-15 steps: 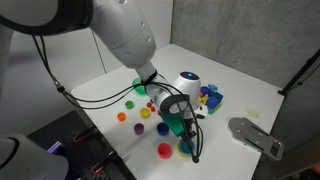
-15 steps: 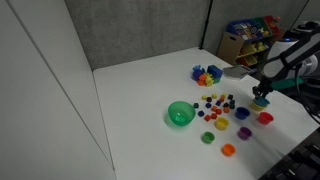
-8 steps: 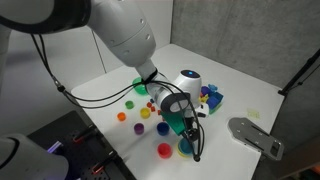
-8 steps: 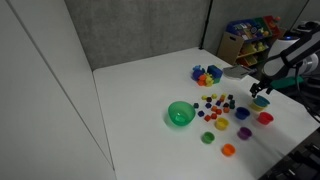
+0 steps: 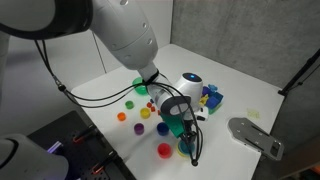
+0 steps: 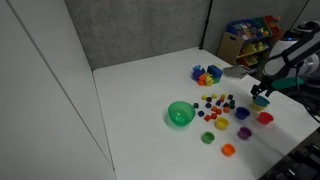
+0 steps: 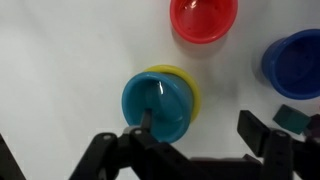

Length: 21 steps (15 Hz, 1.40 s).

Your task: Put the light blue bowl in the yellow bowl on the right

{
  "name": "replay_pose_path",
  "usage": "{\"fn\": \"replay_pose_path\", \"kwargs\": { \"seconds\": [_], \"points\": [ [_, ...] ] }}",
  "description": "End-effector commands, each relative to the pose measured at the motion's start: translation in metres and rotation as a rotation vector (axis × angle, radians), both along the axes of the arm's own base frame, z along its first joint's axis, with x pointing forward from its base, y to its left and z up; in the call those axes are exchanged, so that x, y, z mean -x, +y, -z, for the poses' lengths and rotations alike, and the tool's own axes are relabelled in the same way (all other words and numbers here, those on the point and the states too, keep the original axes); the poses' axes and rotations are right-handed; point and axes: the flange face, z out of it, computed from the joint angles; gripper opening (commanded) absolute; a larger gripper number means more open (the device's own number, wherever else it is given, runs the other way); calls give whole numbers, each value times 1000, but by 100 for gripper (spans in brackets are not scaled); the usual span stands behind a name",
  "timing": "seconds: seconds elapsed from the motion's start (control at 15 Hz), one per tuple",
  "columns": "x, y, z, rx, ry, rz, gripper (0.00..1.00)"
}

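White desk (image 7: 60,60) filled the wrist view. Left of centre, the light blue bowl (image 7: 155,105) sat nested in the yellow bowl (image 7: 193,88), whose rim showed along its right side. The gripper (image 7: 195,125) hung on the near side, jaws apart, one finger (image 7: 146,122) reaching over the blue rim. Farther right lay a red bowl (image 7: 205,18) and a dark blue bowl (image 7: 295,62). Placing looked nearly done; the light blue bowl still sat askew and needed adjusting.

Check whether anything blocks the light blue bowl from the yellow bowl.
Nothing visible does. In the wrist view the light blue bowl already lies over the yellow bowl, whose rim alone shows; the red bowl stands apart.
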Motion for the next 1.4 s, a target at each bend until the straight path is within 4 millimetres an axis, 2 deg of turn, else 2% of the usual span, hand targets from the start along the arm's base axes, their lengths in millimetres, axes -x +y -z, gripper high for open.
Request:
{"fn": "replay_pose_path", "kwargs": {
  "seconds": [0.0, 0.4, 0.6, 0.93, 1.07, 1.13, 1.2, 1.33],
  "points": [
    [1, -3, 2, -32, 1, -1, 56],
    [3, -9, 5, -26, -1, -4, 8],
    [3, -13, 4, -21, -3, -2, 0],
    [6, -14, -3, -17, -5, -7, 4],
    [9, -10, -12, -16, -1, -21, 6],
    [10, -7, -19, -17, -2, -29, 28],
    [11, -5, -27, -18, -6, -38, 29],
    [13, 1, -45, -15, -16, -53, 43]
  ]
}}
